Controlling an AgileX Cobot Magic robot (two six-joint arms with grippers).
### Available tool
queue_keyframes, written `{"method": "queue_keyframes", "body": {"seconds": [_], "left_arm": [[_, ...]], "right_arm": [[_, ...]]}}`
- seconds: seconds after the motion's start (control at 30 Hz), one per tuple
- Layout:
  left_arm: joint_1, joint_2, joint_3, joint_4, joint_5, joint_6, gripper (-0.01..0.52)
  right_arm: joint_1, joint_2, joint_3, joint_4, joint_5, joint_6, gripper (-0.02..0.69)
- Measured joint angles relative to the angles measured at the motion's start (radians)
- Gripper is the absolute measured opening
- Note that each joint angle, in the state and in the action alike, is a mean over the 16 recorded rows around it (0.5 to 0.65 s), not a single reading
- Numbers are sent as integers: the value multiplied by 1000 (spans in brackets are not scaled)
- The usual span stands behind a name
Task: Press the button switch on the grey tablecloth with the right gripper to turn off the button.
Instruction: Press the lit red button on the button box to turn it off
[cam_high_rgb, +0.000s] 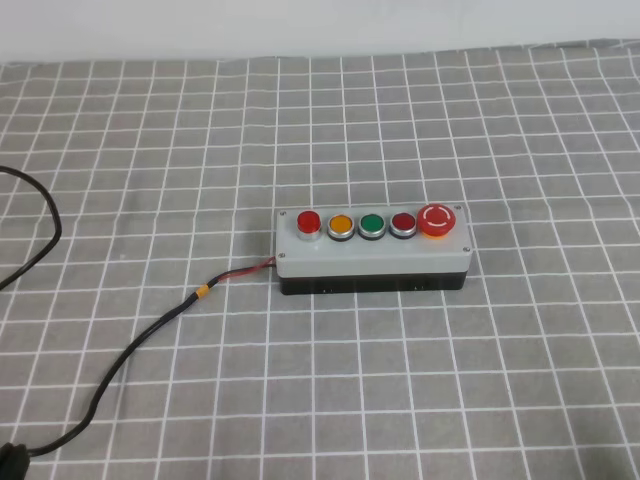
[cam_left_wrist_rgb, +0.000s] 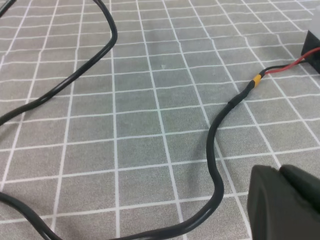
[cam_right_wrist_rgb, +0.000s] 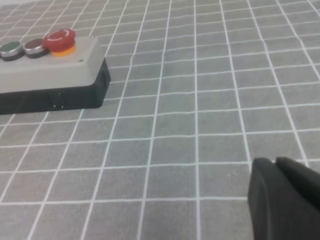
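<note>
The button switch (cam_high_rgb: 372, 250), a light grey box on a black base, lies on the grey tablecloth (cam_high_rgb: 450, 380) near the middle. The bright red button (cam_high_rgb: 308, 223) with its silver collar is leftmost in the row and stands raised. In the right wrist view the box (cam_right_wrist_rgb: 50, 75) sits far left, showing only its green, dark red and mushroom buttons; the bright red one is out of that frame. My right gripper (cam_right_wrist_rgb: 275, 162) is shut and empty, low over the cloth, well right of the box. My left gripper (cam_left_wrist_rgb: 280, 170) is shut beside the black cable (cam_left_wrist_rgb: 215, 150).
Orange, green and dark red buttons and a large red mushroom button (cam_high_rgb: 438, 220) fill the row. The black cable (cam_high_rgb: 130, 350) with red wires (cam_left_wrist_rgb: 295, 64) runs left from the box and loops across the cloth. A pale wall edges the cloth at the back.
</note>
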Motion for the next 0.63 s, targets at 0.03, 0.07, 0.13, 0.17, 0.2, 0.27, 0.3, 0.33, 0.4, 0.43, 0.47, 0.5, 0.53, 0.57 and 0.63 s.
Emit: {"method": "queue_keyframes", "body": {"seconds": [0.03, 0.07, 0.13, 0.17, 0.2, 0.27, 0.3, 0.33, 0.4, 0.43, 0.47, 0.5, 0.53, 0.57, 0.63], "left_arm": [[0, 0, 0, 0, 0, 0, -3], [0, 0, 0, 0, 0, 0, -3], [0, 0, 0, 0, 0, 0, -3], [0, 0, 0, 0, 1, 0, -3], [0, 0, 0, 0, 1, 0, -3], [0, 0, 0, 0, 1, 0, -3], [0, 0, 0, 0, 1, 0, -3], [0, 0, 0, 0, 1, 0, -3], [0, 0, 0, 0, 1, 0, -3], [0, 0, 0, 0, 1, 0, -3], [0, 0, 0, 0, 1, 0, -3], [0, 0, 0, 0, 1, 0, -3], [0, 0, 0, 0, 1, 0, -3], [0, 0, 0, 0, 1, 0, -3], [0, 0, 0, 0, 1, 0, -3]], "right_arm": [[-1, 0, 0, 6, 7, 0, -16], [-2, 0, 0, 10, 13, 0, -16], [-2, 0, 0, 16, 23, 0, -16], [-3, 0, 0, 18, 27, 0, -16], [-3, 0, 0, 19, 28, 0, -16], [-3, 0, 0, 20, 30, 0, -16], [-3, 0, 0, 20, 30, 0, -16], [-3, 0, 0, 20, 31, 0, -16], [-3, 0, 0, 20, 31, 0, -16], [-3, 0, 0, 20, 31, 0, -16], [-3, 0, 0, 20, 31, 0, -16], [-3, 0, 0, 20, 31, 0, -16], [-3, 0, 0, 20, 31, 0, -16], [-3, 0, 0, 20, 31, 0, -16], [-3, 0, 0, 20, 31, 0, -16]]}}
